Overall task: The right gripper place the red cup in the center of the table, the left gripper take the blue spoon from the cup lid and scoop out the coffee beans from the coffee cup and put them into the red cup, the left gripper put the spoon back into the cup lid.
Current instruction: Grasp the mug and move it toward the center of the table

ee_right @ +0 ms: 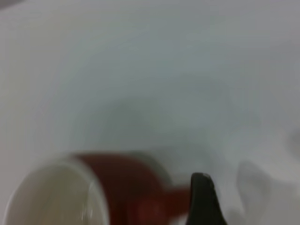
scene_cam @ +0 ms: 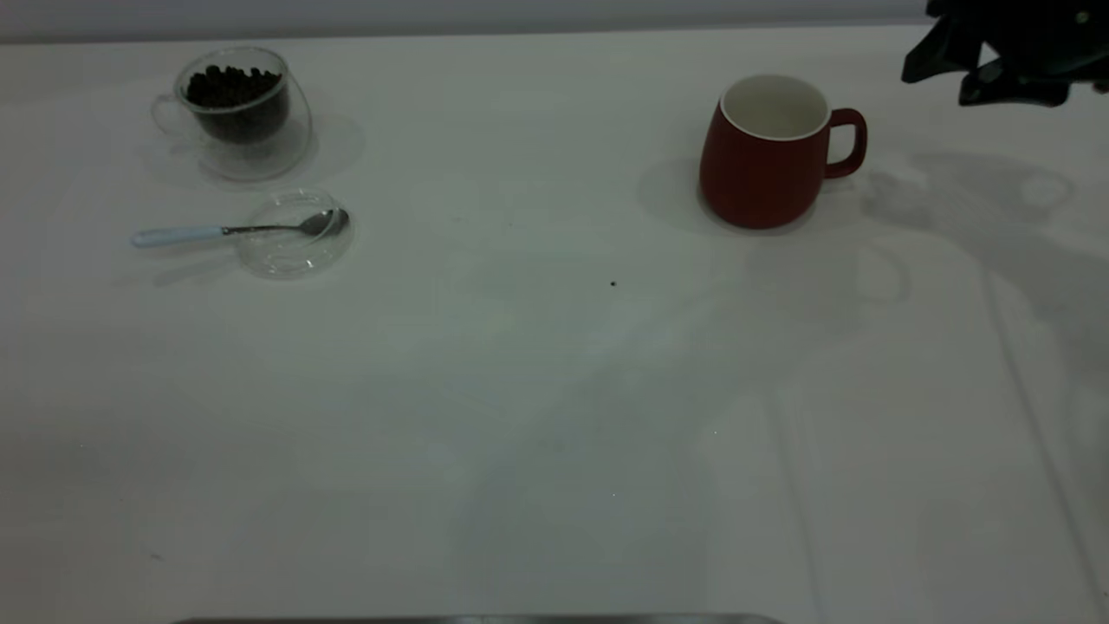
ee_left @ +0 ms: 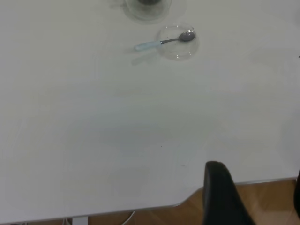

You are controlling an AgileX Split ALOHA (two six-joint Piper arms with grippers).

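Note:
The red cup (scene_cam: 767,156) stands upright on the table (scene_cam: 537,390) at the right, its handle toward my right gripper (scene_cam: 953,76). That gripper hovers open behind and to the right of the cup, apart from it. In the right wrist view the cup (ee_right: 117,187) lies close beside one dark finger (ee_right: 201,197). At the far left the coffee cup (scene_cam: 243,113) holds coffee beans (scene_cam: 232,87). In front of it the blue spoon (scene_cam: 230,230) rests with its bowl in the cup lid (scene_cam: 295,236). My left gripper (ee_left: 258,197) is open over the table's edge, far from the spoon (ee_left: 161,42) and lid (ee_left: 177,43).
A tiny dark speck (scene_cam: 613,283) lies near the table's middle. A wooden floor (ee_left: 267,206) shows past the table's edge in the left wrist view. A grey rim (scene_cam: 476,619) runs along the table's near edge.

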